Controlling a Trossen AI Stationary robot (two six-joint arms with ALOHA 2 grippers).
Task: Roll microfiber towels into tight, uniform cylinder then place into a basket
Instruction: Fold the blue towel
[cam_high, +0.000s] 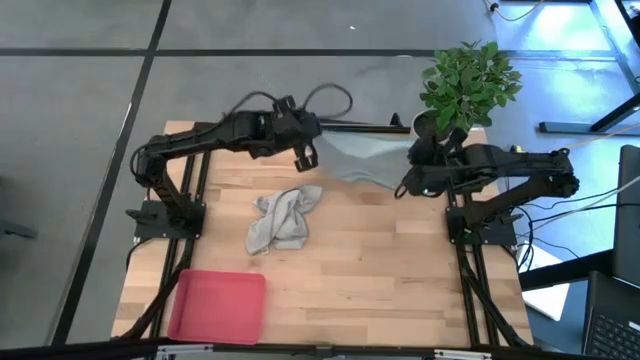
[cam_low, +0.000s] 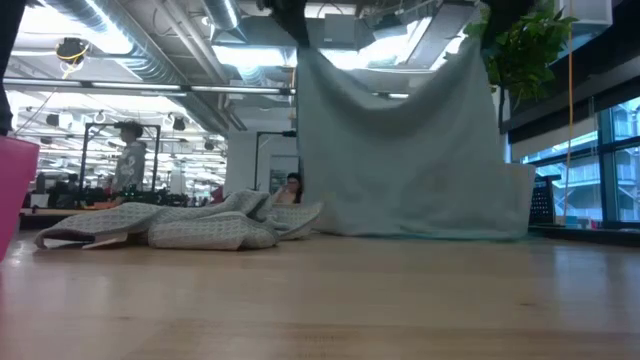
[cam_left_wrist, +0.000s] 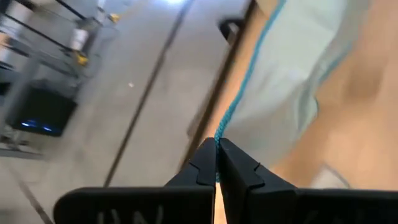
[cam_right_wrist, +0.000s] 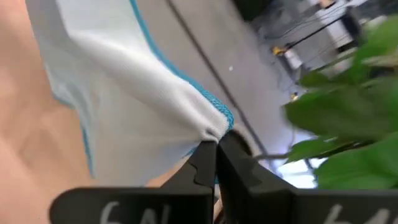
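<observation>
— What is seen on the pale wooden table (cam_high: 400, 280)?

— A pale blue-teal microfiber towel (cam_high: 362, 158) is held up at the far edge, one corner pinched in the left gripper (cam_high: 306, 155), another in the right gripper (cam_high: 407, 186), probably for spreading flat. A crumpled light grey towel (cam_high: 283, 218) lies mid-table; the pink-red plastic basket (cam_high: 218, 306) waits near left.

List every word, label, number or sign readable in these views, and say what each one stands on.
No text can be read with certainty.
Pale markings on the left gripper body, shut on the pale blue-teal microfibre towel: blurred and cut off.
Pale markings on the right gripper body, shut on the same towel: blurred, unreadable.
Crumpled light grey microfibre towel, shallow pink-red plastic tray, green potted plant: no text.
</observation>
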